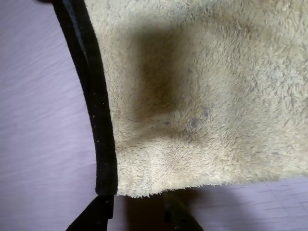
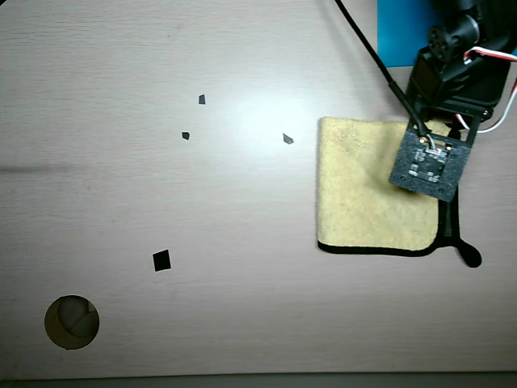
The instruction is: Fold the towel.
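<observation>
The towel is a pale yellow fuzzy rectangle lying flat on the table at the right of the overhead view. Black trim runs along its bottom and right edges, with a black loop at the lower right corner. The arm reaches over the towel's upper right part, and its wrist board hides the fingers from above. In the wrist view the towel fills most of the frame, with the trim down the left. My gripper shows at the bottom edge, its two dark fingers apart and just off the towel's edge, holding nothing.
A flat bright blue sheet lies at the top right under the arm. A black tape square and smaller black bits sit on the pale wood table. A round hole is at the lower left.
</observation>
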Robot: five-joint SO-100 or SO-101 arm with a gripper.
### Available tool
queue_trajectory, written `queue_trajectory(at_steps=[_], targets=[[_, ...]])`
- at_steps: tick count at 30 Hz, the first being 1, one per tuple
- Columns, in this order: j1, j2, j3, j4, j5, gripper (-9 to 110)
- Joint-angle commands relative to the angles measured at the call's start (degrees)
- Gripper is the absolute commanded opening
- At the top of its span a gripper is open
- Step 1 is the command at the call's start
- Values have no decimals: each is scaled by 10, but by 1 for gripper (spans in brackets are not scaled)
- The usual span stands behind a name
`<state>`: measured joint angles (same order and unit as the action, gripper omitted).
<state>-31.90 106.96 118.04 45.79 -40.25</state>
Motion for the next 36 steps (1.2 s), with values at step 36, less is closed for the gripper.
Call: queue_trajectory(at_steps=[36], targets=[[137, 106, 22, 102, 91, 2]])
